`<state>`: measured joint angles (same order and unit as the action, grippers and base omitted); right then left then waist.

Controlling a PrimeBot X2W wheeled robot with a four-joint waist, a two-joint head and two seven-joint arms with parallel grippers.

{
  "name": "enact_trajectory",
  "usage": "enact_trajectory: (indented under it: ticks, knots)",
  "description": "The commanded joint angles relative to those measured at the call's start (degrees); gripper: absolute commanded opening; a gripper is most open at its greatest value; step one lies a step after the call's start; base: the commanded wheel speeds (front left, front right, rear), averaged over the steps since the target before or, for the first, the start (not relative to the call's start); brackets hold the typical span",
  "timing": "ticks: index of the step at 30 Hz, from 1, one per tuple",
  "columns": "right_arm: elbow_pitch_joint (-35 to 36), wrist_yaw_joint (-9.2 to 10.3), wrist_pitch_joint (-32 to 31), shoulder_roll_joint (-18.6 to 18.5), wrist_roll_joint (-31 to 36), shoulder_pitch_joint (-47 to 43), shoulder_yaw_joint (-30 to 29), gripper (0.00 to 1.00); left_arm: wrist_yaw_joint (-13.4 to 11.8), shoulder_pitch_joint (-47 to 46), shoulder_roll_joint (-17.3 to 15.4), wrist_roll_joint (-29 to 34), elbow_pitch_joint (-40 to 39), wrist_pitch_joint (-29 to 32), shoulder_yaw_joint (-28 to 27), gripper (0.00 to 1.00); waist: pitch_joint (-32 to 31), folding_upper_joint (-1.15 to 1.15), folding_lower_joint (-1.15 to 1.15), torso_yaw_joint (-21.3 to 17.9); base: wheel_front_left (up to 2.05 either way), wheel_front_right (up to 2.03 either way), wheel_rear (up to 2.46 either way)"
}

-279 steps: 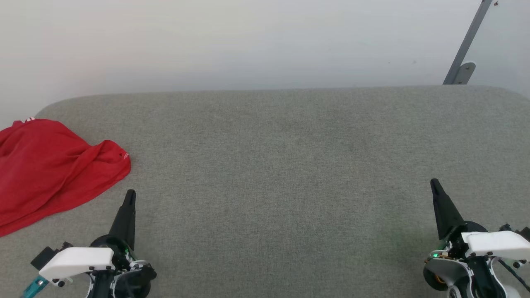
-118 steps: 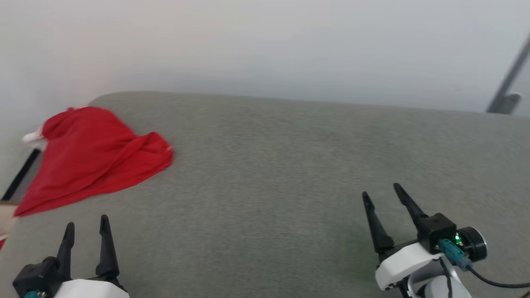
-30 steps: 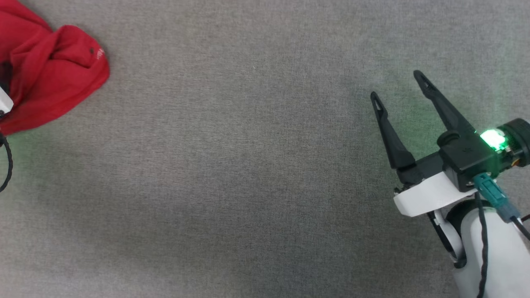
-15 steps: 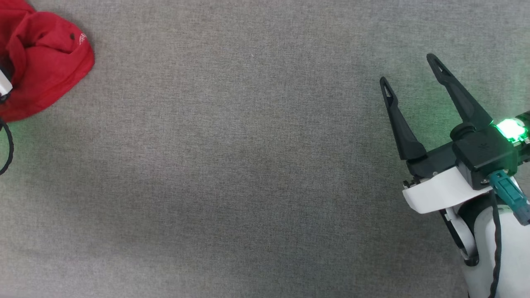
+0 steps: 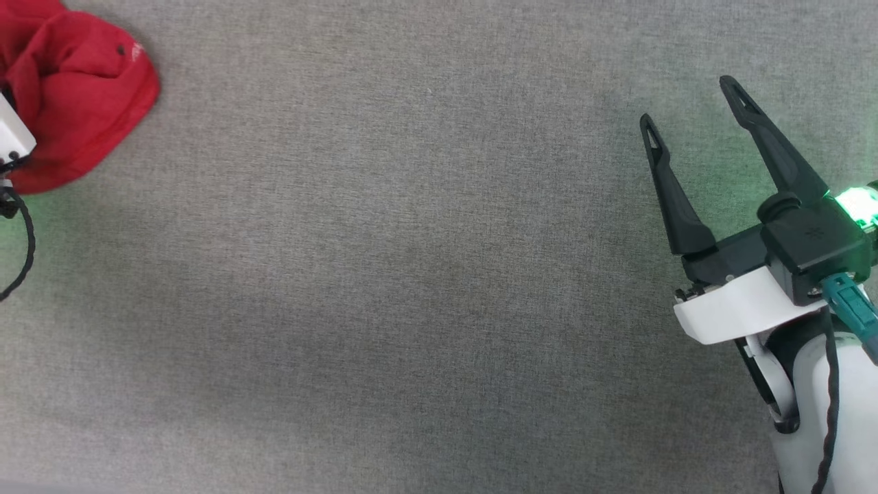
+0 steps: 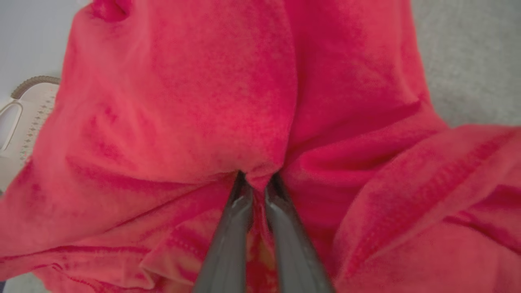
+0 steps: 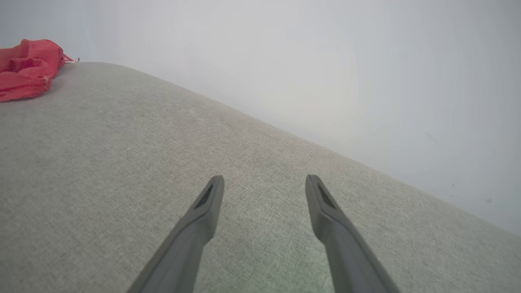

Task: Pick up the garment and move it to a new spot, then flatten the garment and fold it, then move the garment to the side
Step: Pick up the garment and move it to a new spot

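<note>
Grey woven fabric covers the tabletop [image 5: 411,274], and the red jersey-knit garment [image 5: 82,89] lies bunched at its far left corner. In the head view, which looks straight down, part of the cloth is cut off by the left edge. There a white casing [image 5: 12,140] and a looping black cable [image 5: 29,240] overlap it.

The left wrist view gives what the head view lacks. The left tool [image 6: 257,177] has its two dark fingers drawn together on a raised fold of the garment [image 6: 183,101], with red cloth pinched between the tips and creases radiating from them. A stitched hem runs across the lower right. At the left border sits a pale, dotted object [image 6: 24,110], too cropped to identify.

The right wrist view places the garment [image 7: 24,69] as a small heap at the rounded edge of the tabletop [image 7: 122,183], in front of a plain pale wall [image 7: 325,61]. The right tool [image 7: 264,180] has its fingers spread wide above bare fabric, well apart from the shirt. From above, the right tool [image 5: 689,104] stands at the right edge with a green lamp [image 5: 854,202] glowing on its wrist and tinting the weave.

Half a second earlier the right tool sat slightly lower and further left in the head view. The red heap looks much the same. In the earliest view the camera faced the wall, and the garment lay flatter.
</note>
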<state>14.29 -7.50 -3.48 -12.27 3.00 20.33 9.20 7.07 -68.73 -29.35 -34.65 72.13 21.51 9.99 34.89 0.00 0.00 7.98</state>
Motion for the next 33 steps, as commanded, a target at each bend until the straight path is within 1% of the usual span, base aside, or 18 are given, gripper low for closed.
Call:
enact_trajectory:
  ticks: [1,7,18,25,33]
  knots:
    - [-0.3,0.02,0.5,0.2,-0.1,-0.1,0.0,1.00,0.5,1.8,1.9,0.2,1.0,0.4,0.6,0.00,-0.6,0.00,0.00,0.4,0.00,0.00,0.00]
    - [-2.3,0.02,2.2,1.4,-0.7,0.1,-0.3,1.00,0.3,-1.7,-1.2,1.5,-0.3,-2.0,2.4,0.00,-3.9,0.00,0.00,1.3,0.00,0.00,0.00]
    - [-7.5,0.02,6.2,4.0,-2.0,-0.9,-0.6,1.00,0.4,-5.8,-4.7,3.6,-4.1,-4.9,7.8,0.00,-11.4,0.00,0.00,2.8,0.00,0.00,0.00]
    - [-10.6,0.02,8.7,5.6,-2.6,-2.3,-1.0,1.00,0.4,-9.2,-5.4,5.5,-7.5,-5.8,12.8,0.00,-16.4,0.00,0.00,4.1,0.00,0.00,0.00]
    - [-13.1,0.02,10.9,7.0,-3.3,-3.5,-1.6,1.00,0.4,-11.4,-5.9,4.0,-11.8,-3.9,17.9,0.00,-20.7,0.00,0.00,4.4,0.00,0.00,0.00]
